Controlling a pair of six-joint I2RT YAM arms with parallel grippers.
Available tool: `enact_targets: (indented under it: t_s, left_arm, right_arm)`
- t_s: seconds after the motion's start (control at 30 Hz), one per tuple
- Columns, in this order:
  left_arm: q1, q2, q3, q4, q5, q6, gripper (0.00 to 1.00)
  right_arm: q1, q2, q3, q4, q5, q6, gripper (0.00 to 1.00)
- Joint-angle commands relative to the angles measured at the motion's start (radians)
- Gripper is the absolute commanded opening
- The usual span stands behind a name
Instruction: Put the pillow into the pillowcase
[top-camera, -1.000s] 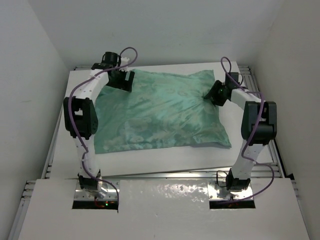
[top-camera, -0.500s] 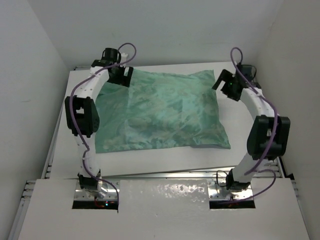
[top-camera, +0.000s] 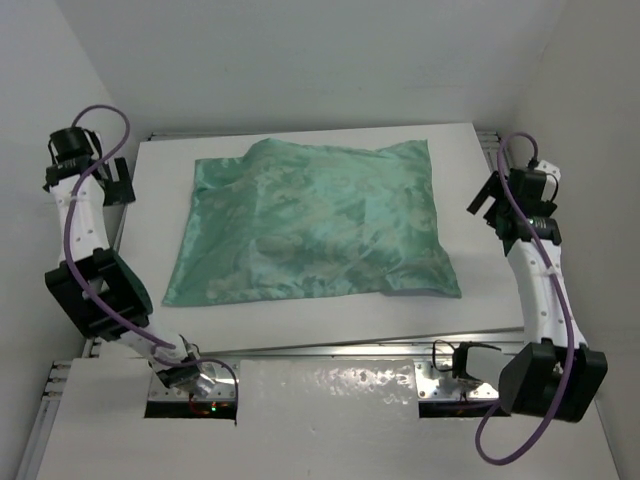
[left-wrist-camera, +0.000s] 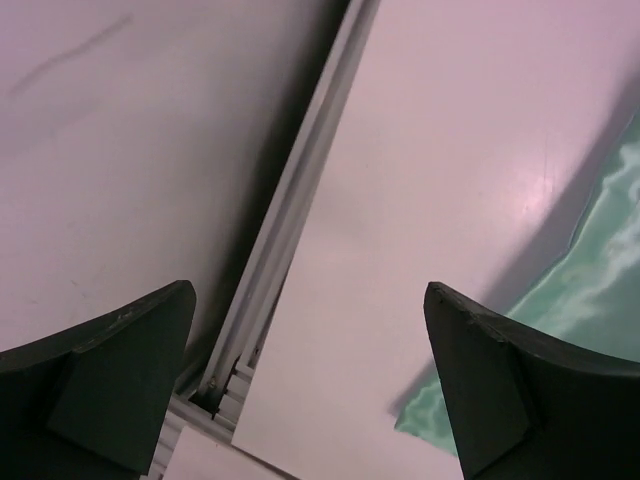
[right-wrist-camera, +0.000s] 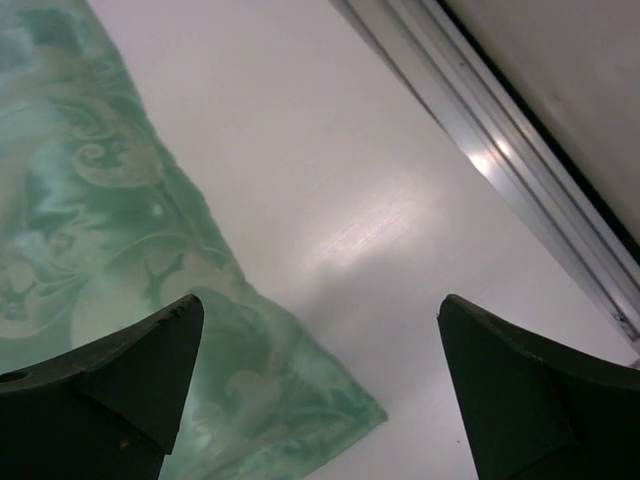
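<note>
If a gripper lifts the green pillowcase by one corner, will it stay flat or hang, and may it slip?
Probably it hangs and folds: the pillowcase lies in soft wrinkles. Its shiny satin face may well slip in a pinch grip. It looks puffed up, so it is likely heavier than bare cloth.
</note>
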Motion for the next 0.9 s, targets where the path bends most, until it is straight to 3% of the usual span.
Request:
enact_targets:
  t_s: [0.0,0.3,0.47,0.87]
  left_arm:
    - [-0.028,-0.127,-0.146,0.029,-0.044,0.07,0.97]
    - [0.003,-0.302,-0.35,0.072,-0.084,0.129,1.0]
    - [0.003,-0.378,-0.381,0.052,-0.029,0.119,1.0]
    - [0.003,-0.5,-0.436,0.025,-0.083,0.1,1.0]
  right_arm:
    - [-0.004,-0.08,-0.04,-0.02,0.133,-0.018,0.99]
    - [-0.006,-0.203,-0.075,-0.101,0.121,-0.059,0.99]
    - [-0.004,-0.303,-0.113,-0.136,0.112,-0.085,0.99]
    - [-0.004,-0.426,-0.166,-0.17,0.091,-0.092,0.99]
